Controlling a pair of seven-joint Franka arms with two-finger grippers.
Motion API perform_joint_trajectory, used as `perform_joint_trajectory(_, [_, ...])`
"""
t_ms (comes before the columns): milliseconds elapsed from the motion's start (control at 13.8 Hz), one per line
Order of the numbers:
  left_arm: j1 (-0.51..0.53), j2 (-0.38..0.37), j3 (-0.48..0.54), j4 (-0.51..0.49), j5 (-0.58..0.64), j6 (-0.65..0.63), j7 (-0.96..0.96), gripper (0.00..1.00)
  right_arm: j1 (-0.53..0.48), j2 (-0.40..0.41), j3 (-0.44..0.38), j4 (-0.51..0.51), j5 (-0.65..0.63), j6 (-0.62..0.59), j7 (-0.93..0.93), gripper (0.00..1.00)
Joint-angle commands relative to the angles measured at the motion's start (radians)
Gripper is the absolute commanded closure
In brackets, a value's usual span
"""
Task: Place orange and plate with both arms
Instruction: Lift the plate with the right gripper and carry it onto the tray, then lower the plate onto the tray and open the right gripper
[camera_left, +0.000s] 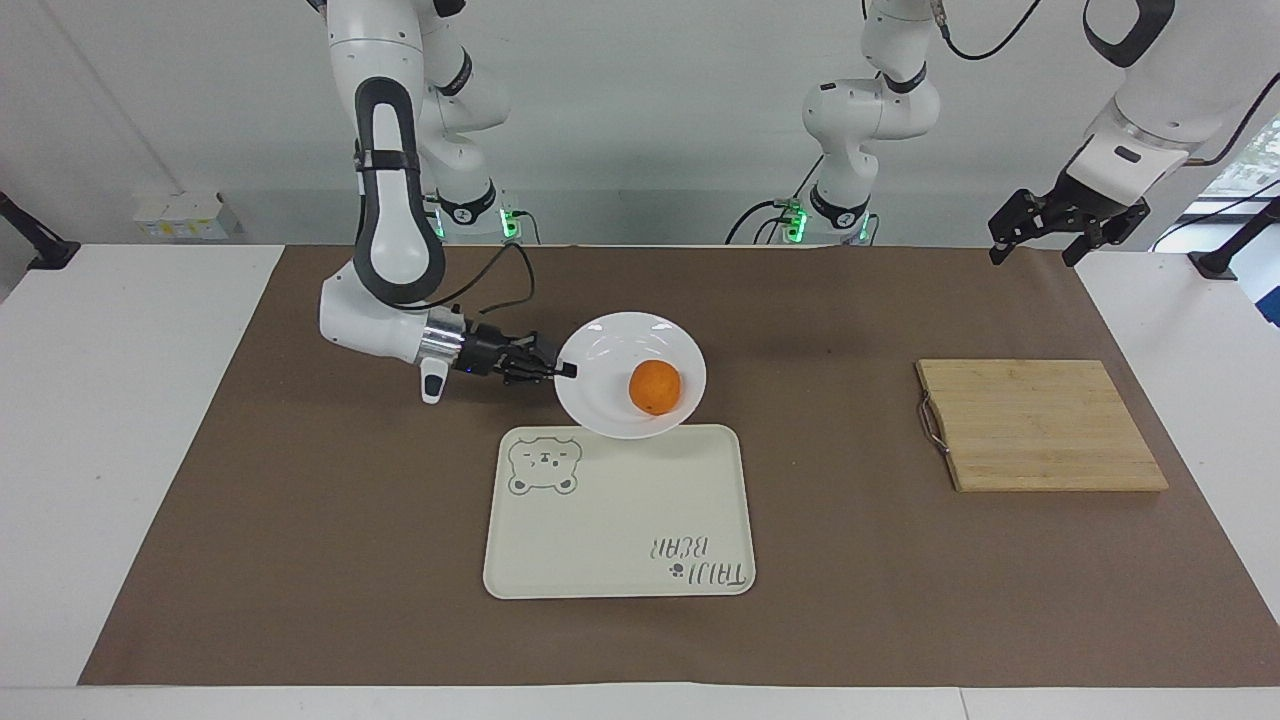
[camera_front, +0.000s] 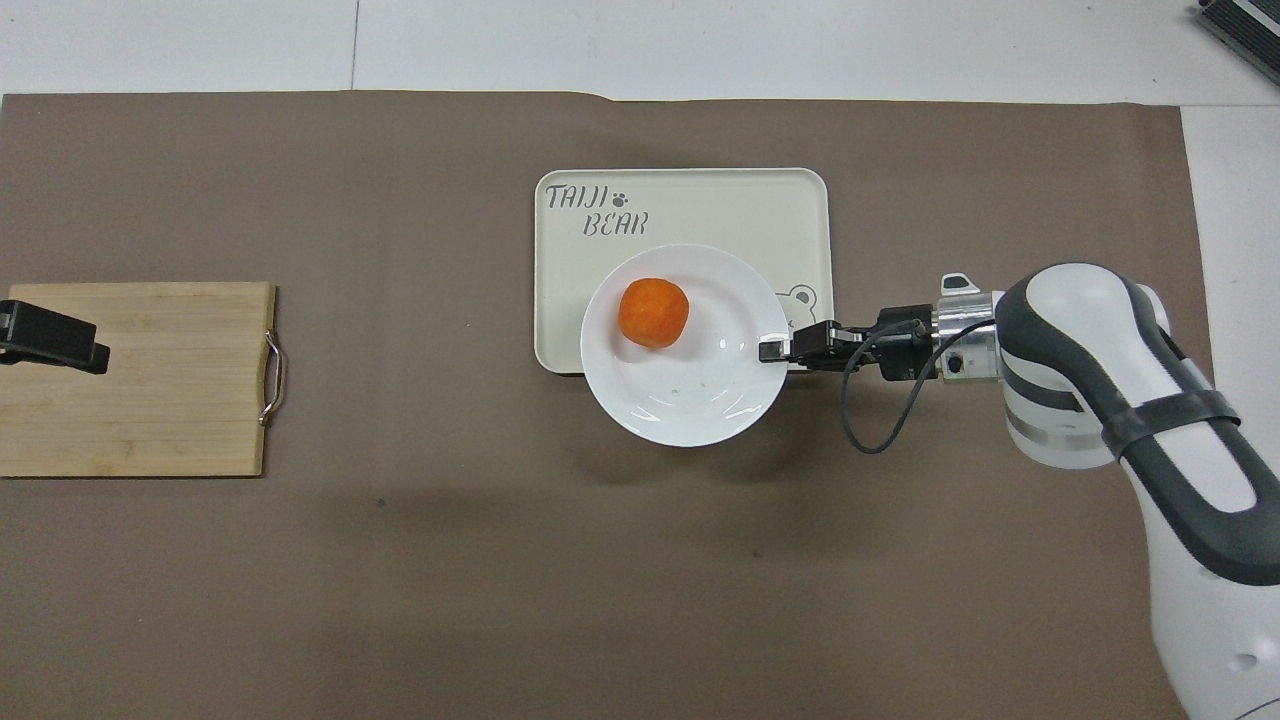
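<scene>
The white plate (camera_left: 610, 345) (camera_front: 690, 400) hangs in the air, carrying the orange (camera_left: 655, 387) (camera_front: 653, 312). My right gripper (camera_left: 568, 371) (camera_front: 770, 350) is shut on the plate's rim at the side toward the right arm's end of the table. The plate is over the edge of the cream bear tray (camera_left: 620, 520) (camera_front: 700, 200) that lies nearer to the robots, and covers part of the bear drawing in the overhead view. My left gripper (camera_left: 1033, 258) (camera_front: 60, 340) waits open and empty, high over the left arm's end of the table.
A wooden cutting board (camera_left: 1040, 425) (camera_front: 150, 400) with a metal handle lies on the brown mat (camera_left: 300, 520) toward the left arm's end. The tray sits mid-table, farther from the robots than where the plate stood.
</scene>
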Motion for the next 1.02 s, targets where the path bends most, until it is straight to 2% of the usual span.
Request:
perform_joint_trajectory(0, [-0.004, -0.014, 0.004, -0.004, 0.01, -0.011, 0.013, 0.0, -0.016, 0.094, 0.003, 0.153, -0.01, -0.029, 0.094, 1.0])
perform_joint_trajectory(291, [-0.003, -0.014, 0.004, -0.004, 0.01, -0.011, 0.013, 0.0, -0.011, 0.246, 0.009, 0.346, -0.012, 0.009, 0.163, 1.0])
perform_joint_trajectory(436, [-0.004, -0.012, 0.004, -0.004, 0.01, -0.011, 0.013, 0.0, -0.008, 0.304, 0.012, 0.398, -0.012, 0.049, 0.164, 1.0])
perform_joint_trajectory(945, [-0.004, -0.012, 0.004, -0.004, 0.01, -0.011, 0.013, 0.0, 0.003, 0.318, 0.012, 0.397, -0.071, 0.094, 0.15, 1.0])
